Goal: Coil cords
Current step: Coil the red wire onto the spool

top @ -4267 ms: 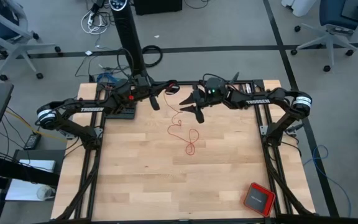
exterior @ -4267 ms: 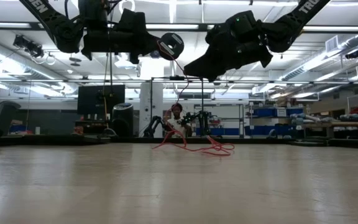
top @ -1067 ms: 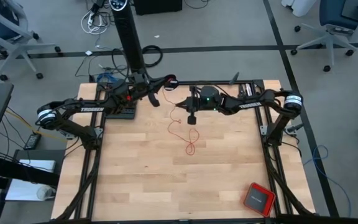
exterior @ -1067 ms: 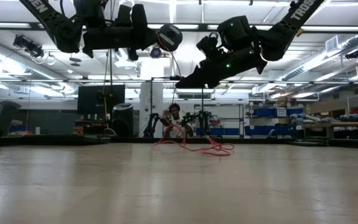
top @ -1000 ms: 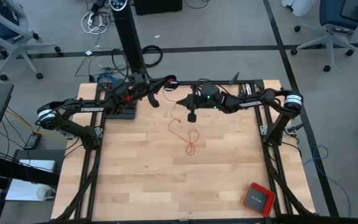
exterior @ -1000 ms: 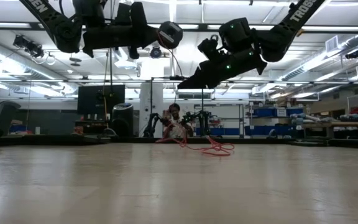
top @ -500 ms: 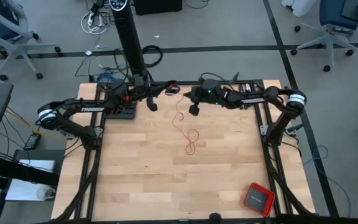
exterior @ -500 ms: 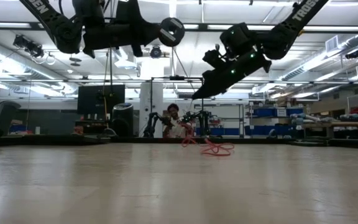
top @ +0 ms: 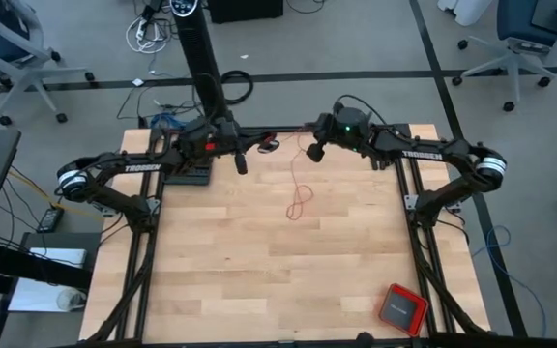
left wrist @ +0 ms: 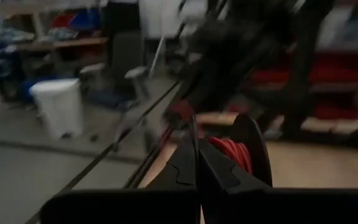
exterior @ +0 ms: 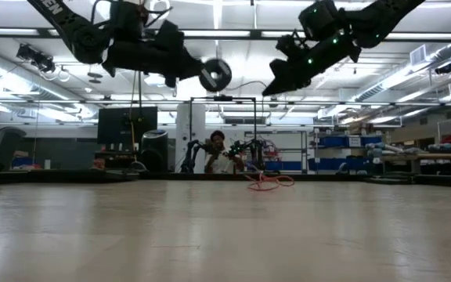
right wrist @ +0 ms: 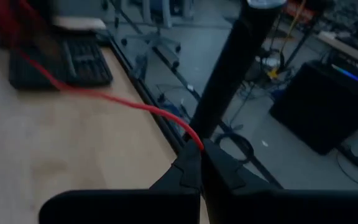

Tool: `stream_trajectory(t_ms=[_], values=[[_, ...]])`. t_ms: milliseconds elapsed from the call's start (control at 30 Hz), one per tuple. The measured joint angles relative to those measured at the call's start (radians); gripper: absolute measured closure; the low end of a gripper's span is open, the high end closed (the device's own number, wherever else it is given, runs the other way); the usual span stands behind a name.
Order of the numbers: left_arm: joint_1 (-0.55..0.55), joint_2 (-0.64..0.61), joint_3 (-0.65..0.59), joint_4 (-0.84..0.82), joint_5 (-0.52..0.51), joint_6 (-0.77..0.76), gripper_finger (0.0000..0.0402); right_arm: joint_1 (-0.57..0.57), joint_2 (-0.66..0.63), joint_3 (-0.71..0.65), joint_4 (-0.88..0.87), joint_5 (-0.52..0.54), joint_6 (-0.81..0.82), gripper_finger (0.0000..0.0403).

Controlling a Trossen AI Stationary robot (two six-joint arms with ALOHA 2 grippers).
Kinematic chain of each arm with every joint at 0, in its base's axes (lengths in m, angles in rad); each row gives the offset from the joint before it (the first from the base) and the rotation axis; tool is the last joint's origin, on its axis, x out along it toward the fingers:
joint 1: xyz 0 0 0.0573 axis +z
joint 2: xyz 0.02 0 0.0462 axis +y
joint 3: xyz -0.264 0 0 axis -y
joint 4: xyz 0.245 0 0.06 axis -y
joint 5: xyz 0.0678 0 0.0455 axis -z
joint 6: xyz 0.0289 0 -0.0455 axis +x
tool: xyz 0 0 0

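Note:
The cord is a thin red one. Part of it is wound on a small black spool (left wrist: 232, 152) that my left gripper (top: 258, 146) holds in the air over the table's far edge, shut. From the spool (exterior: 215, 74) a span runs to my right gripper (top: 313, 153), which is shut on it, raised at the far edge. Below this the cord hangs down to a small loose loop (top: 301, 205) lying on the wooden table (top: 259, 280). My left gripper is shut on the spool at one of its flanges (left wrist: 193, 129), which shows edge-on between the fingertips. The fingers point about level. The spool hangs clear of the table, and its round face (exterior: 215, 74) is turned toward the near edge. My right gripper pinches the single red cord (right wrist: 190, 134) between its fingertips, slanting slightly downward from the table's right. From the hold, one span runs nearly straight to the spool. The other part hangs slack down to the loop (exterior: 266, 182) on the table.
A red square box with a dark top (top: 401, 307) lies near the table's near right corner. A black keyboard-like slab (top: 191, 175) lies at the far left edge. A black post (top: 204, 58) stands just behind the far edge.
My right gripper has risen and gone toward the table's far right, drawing the cord with it. The loose loops on the table have shrunk and slid toward the far edge. My left gripper has tipped, and the spool hangs a little lower.

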Motion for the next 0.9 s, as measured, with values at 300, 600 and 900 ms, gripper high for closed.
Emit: stream_trajectory(t_ms=[300, 600, 900], values=[[-0.014, 0.000, 0.043, -0.155, -0.157, 0.058, 0.0401, 0.127, 0.004, 0.000, 0.206, -0.062, 0.000, 0.0403], [-0.038, 0.044, 0.044, -0.124, -0.222, 0.079, 0.0401, 0.174, 0.004, 0.016, 0.268, 0.004, -0.031, 0.0403], [-0.050, 0.058, 0.044, -0.134, -0.220, 0.179, 0.0401, 0.164, 0.004, 0.080, 0.123, 0.155, -0.128, 0.0403]])
